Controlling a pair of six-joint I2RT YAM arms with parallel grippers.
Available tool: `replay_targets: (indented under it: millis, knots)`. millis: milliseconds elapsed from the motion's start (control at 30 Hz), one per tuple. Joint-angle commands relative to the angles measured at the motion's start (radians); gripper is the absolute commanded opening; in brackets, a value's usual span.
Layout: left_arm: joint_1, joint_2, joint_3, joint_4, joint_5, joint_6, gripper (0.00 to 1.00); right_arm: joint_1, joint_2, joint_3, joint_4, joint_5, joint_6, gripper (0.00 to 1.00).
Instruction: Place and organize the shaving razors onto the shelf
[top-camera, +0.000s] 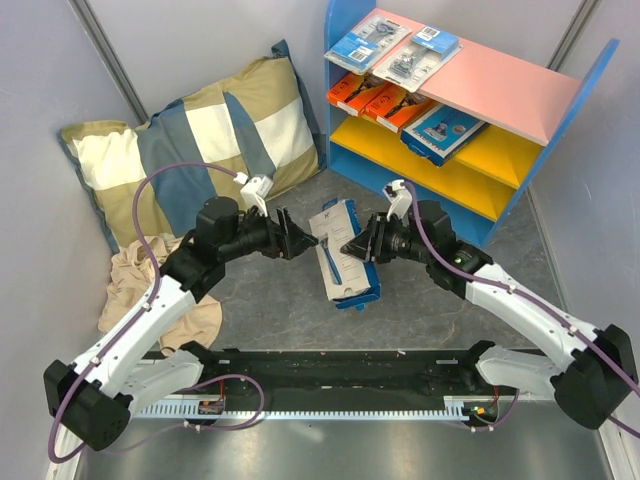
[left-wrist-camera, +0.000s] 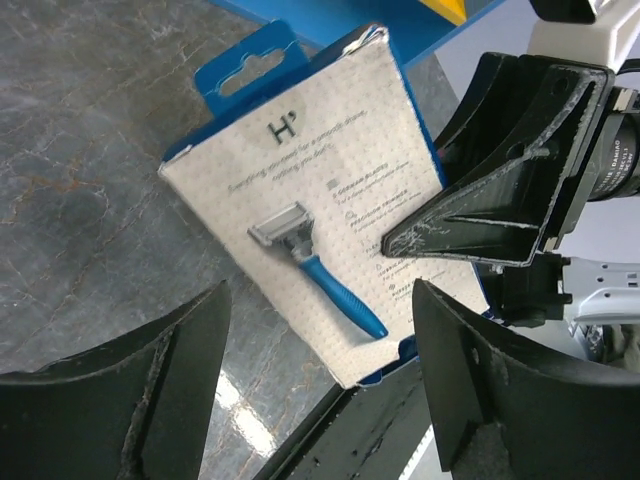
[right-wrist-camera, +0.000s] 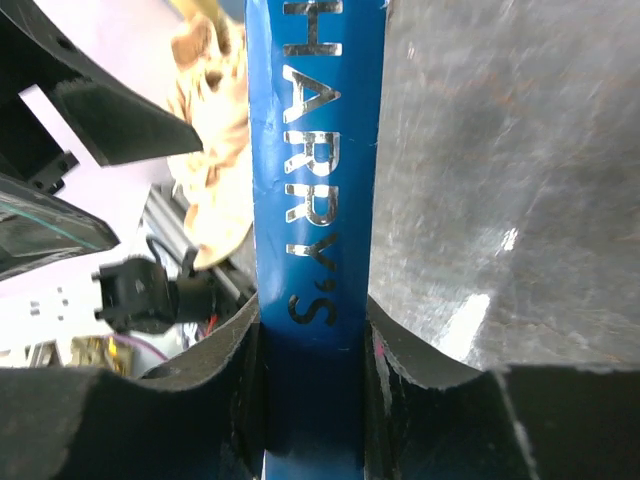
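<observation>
My right gripper (top-camera: 358, 243) is shut on a blue and white razor box (top-camera: 342, 252) and holds it by its blue side edge (right-wrist-camera: 315, 200), above the floor mat at centre. The box face with a pictured razor shows in the left wrist view (left-wrist-camera: 330, 240). My left gripper (top-camera: 297, 240) is open and empty, just left of the box. The shelf (top-camera: 470, 110) stands at the back right. Two clear blister packs (top-camera: 395, 48) lie on its pink top board. Orange boxes (top-camera: 375, 98) and a blue and white box (top-camera: 442, 130) sit on the upper yellow board.
A checked pillow (top-camera: 195, 140) leans in the back left corner. A crumpled beige cloth (top-camera: 145, 295) lies under my left arm. A black rail (top-camera: 340, 365) runs along the near edge. Grey walls close in on the left and the back.
</observation>
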Motion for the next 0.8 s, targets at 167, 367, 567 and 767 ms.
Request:
replay_targets:
  millis: [167, 367, 567, 767]
  knots:
    - [-0.002, 0.011, 0.137, 0.037, 0.050, -0.004, 0.81, -0.006, -0.336, 0.116, -0.074, 0.398, 0.012, 0.28]
    - [-0.013, 0.044, 0.081, 0.337, 0.186, -0.209, 0.81, -0.008, -0.692, 0.049, -0.088, 0.849, 0.093, 0.26]
    - [-0.172, 0.214, 0.162, 0.570, 0.194, -0.309, 0.81, -0.006, -0.889, 0.013, -0.064, 1.011, 0.086, 0.25]
    - [-0.327, 0.450, 0.320, 0.778, 0.215, -0.412, 0.95, -0.006, -0.929, 0.026, -0.071, 1.047, 0.079, 0.27]
